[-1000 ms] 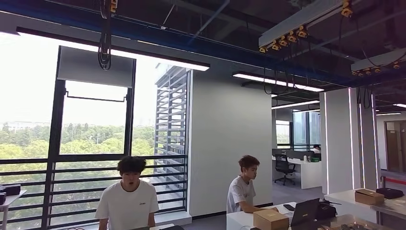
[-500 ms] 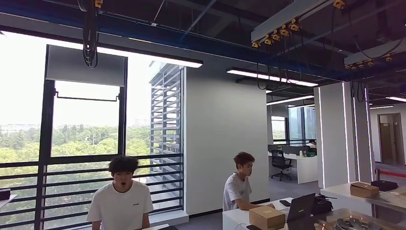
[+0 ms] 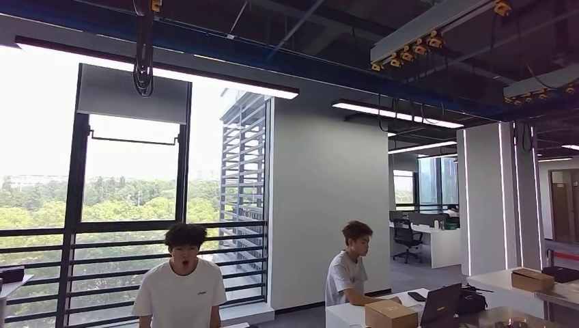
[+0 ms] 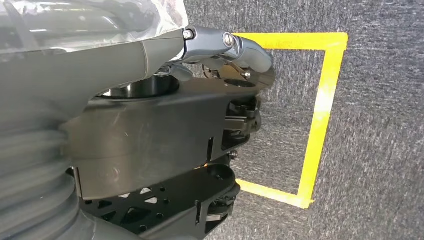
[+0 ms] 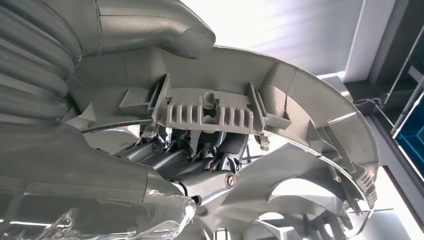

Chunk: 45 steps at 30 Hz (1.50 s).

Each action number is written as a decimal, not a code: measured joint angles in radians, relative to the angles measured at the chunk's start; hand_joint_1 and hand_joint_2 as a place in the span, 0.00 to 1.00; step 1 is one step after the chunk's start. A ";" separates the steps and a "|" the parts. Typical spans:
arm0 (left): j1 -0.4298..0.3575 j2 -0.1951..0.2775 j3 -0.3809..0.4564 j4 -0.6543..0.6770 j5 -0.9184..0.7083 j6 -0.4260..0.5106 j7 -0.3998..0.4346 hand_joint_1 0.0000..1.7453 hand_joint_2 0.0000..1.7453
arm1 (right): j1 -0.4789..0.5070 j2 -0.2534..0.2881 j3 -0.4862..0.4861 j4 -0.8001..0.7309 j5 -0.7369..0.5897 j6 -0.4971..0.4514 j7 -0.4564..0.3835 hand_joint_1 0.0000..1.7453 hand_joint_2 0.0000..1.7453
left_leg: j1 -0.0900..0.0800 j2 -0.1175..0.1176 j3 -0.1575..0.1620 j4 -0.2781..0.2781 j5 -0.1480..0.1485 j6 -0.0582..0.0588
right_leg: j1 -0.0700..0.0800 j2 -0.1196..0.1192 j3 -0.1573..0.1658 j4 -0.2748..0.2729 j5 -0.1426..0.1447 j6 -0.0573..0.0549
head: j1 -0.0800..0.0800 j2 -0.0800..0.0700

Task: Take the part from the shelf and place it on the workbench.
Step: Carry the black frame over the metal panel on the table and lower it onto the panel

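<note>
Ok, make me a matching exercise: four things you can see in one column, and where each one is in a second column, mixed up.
Things:
1. grey part
2. yellow tape
3. cardboard box
4. office chair

Places:
A. on the carpet
B. at the far desk
C. in the right hand
D. on the white table beside the laptop

Pairs: 1-C, 2-A, 3-D, 4-B

no readable text, labels or signs

Three people (image 3: 181, 283) (image 3: 348, 270), two cardboard boxes (image 3: 390, 313) (image 3: 532, 279), one open laptop (image 3: 440, 303) and one office chair (image 3: 405, 239) occupy a glass-walled workspace.
</note>
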 joint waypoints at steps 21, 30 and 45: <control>-0.002 0.000 0.000 0.000 0.002 0.000 0.003 0.00 1.00 | 0.001 0.001 0.004 0.006 -0.002 0.000 0.001 1.00 1.00 | 0.008 0.002 -0.104 0.278 -0.140 -0.051 | -0.005 -0.002 -0.027 -0.022 0.051 -0.034 | 0.003 0.000; 0.000 0.000 0.001 0.000 0.010 0.001 -0.006 0.00 1.00 | -0.005 0.002 0.005 0.010 -0.018 0.002 0.005 1.00 1.00 | 0.000 0.000 0.004 0.002 -0.007 -0.007 | -0.005 0.001 -0.010 -0.013 0.022 0.006 | 0.001 0.000; 0.001 0.001 0.006 -0.001 0.034 0.022 0.040 0.00 1.00 | -0.026 0.010 0.020 0.058 -0.090 0.029 0.007 1.00 1.00 | -0.002 0.000 0.048 -0.003 -0.043 -0.020 | 0.000 0.002 -0.053 -0.019 0.073 -0.010 | -0.007 0.000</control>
